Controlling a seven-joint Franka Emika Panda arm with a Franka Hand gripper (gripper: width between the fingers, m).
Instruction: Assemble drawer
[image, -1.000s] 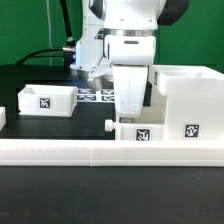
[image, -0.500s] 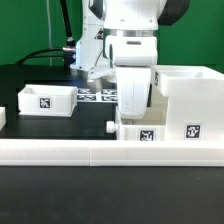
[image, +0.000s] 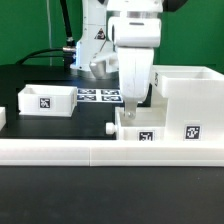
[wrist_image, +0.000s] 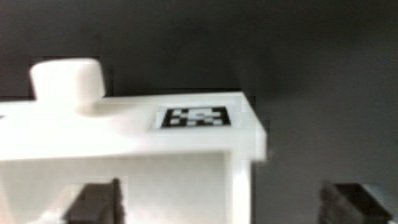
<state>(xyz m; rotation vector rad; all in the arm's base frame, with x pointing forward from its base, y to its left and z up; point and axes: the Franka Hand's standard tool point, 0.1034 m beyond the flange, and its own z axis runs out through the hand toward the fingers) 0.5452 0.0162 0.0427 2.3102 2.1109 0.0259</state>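
A small white tray (image: 140, 130) with a side knob (image: 110, 127) and a square tag stands just behind the rail, against the large white casing (image: 190, 100). My gripper (image: 136, 100) hangs right over this tray, fingers down. In the wrist view the tray (wrist_image: 125, 140) shows its knob (wrist_image: 68, 80) and its tag (wrist_image: 196, 116). The gripper (wrist_image: 222, 205) is open. One finger (wrist_image: 93, 205) is over the tray's white body and the other is beyond its end wall, over the black table. A second tray (image: 47, 98) stands at the exterior view's left.
The long low white rail (image: 100, 152) runs across the front of the table. The marker board (image: 98, 96) lies flat behind the trays. A small white part (image: 2, 117) sits at the exterior view's left edge. A green backdrop stands behind.
My gripper has shifted toward the exterior view's right and risen a little above the tray. The tray has barely moved.
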